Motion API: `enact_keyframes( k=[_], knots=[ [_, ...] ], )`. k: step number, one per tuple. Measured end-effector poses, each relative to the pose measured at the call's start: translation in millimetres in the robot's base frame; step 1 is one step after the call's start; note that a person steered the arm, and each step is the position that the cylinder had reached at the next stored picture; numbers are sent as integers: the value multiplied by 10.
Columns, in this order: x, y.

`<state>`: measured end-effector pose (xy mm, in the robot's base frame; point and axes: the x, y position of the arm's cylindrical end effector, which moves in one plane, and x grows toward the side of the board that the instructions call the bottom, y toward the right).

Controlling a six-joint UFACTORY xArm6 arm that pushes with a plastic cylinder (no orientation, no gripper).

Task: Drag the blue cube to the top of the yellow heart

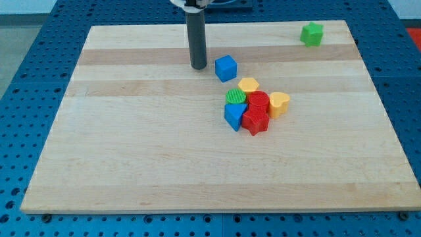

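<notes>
The blue cube [225, 68] sits on the wooden board above the cluster of blocks. My tip [198, 66] rests on the board just left of the blue cube, a small gap apart. The yellow heart [279, 103] lies at the right edge of the cluster, below and to the right of the blue cube. A yellow hexagon [248, 85] lies between the cube and the cluster's middle.
The cluster also holds a green round block [235, 97], a red cylinder [258, 102], a red star-like block [255, 121] and a second blue block [233, 116]. A green block [312, 33] sits alone near the board's top right corner [346, 24].
</notes>
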<state>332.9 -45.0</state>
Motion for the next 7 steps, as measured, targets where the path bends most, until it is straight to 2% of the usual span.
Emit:
enact_keyframes(
  k=[1, 4, 6, 7],
  knots=[
    [82, 20],
    [73, 854],
    [-223, 1084],
    [-234, 1299]
  ],
)
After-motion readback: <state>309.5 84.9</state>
